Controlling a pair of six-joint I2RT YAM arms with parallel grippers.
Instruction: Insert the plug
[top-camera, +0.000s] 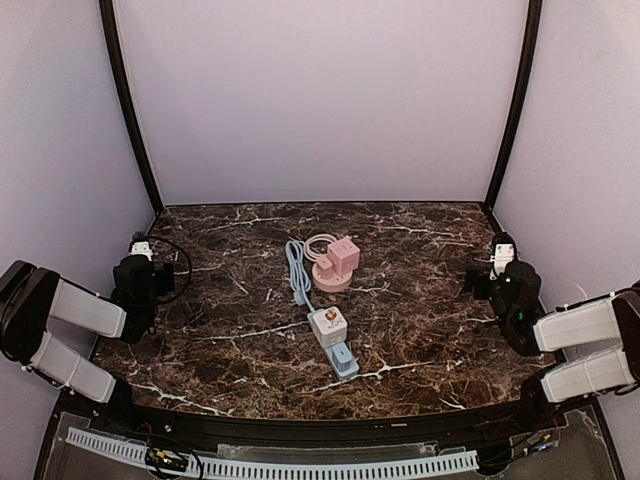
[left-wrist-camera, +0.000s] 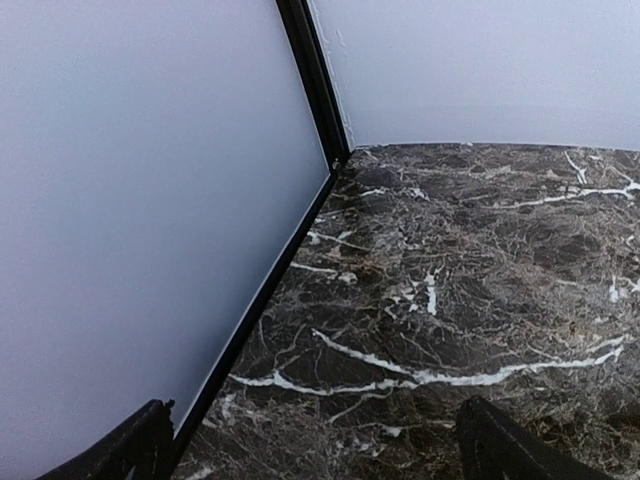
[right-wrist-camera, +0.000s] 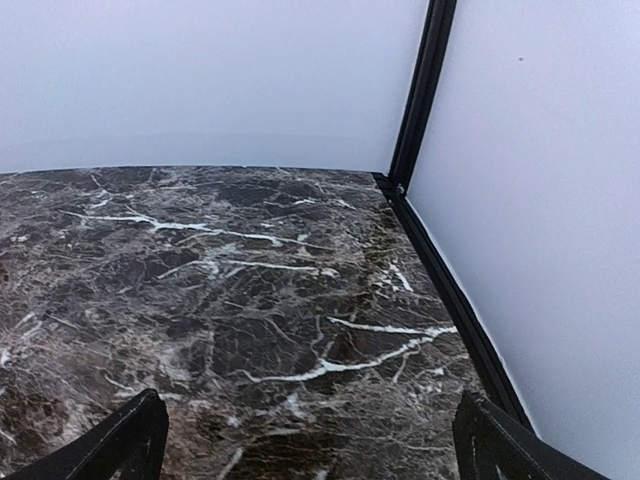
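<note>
Arms rest folded low at either edge of the dark marble table, elbows drawn back toward the near corners. The left arm reaches along the left wall and the right arm along the right wall, each with its wrist pointing toward a far corner. In the left wrist view, the left gripper hangs over bare marble with its fingers spread wide and nothing between them. The right gripper hangs the same way, its fingers wide apart and empty.

Both grippers are well apart from the task's things, which lie together at mid-table. A white cube socket has a pale blue plug touching its near side. A blue cable runs from the cube toward the far side. Just beyond it, a pink cube socket stands on a pink round base, beside a loop of white cable. Marks on the white cube's top face are too small to read.
</note>
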